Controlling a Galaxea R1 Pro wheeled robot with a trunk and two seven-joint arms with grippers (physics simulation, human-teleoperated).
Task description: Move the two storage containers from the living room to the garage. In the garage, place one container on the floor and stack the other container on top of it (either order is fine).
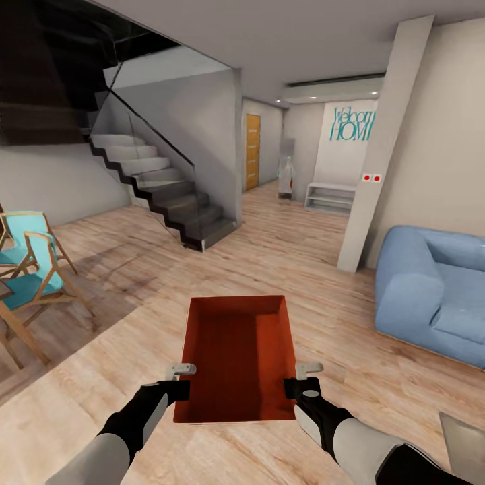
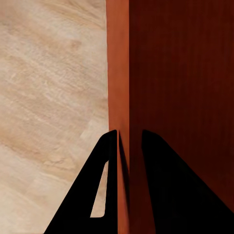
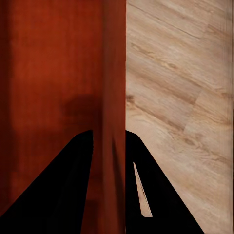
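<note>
The orange-red storage container (image 1: 237, 357) hung in front of the robot, carried level above the light wood-plank floor (image 1: 289, 249) of the living room, open top up and nothing inside it. Ahead of its far rim the planks ran clear toward a hallway with a light-wood door (image 1: 252, 151). A staircase (image 1: 162, 192) closed in the left side, a white pillar (image 1: 380, 145) and a blue sofa (image 1: 434, 293) the right, with open floor between them. Two turquoise chairs (image 1: 27, 273) stood well off to the left.

The left gripper (image 1: 180, 378) was clamped over the container's left long wall, one finger outside and one inside, as the left wrist view (image 2: 124, 141) showed. The right gripper (image 1: 304, 377) pinched the right wall the same way (image 3: 109, 141). The container looked plain, low-walled and rectangular, darker inside.
</note>
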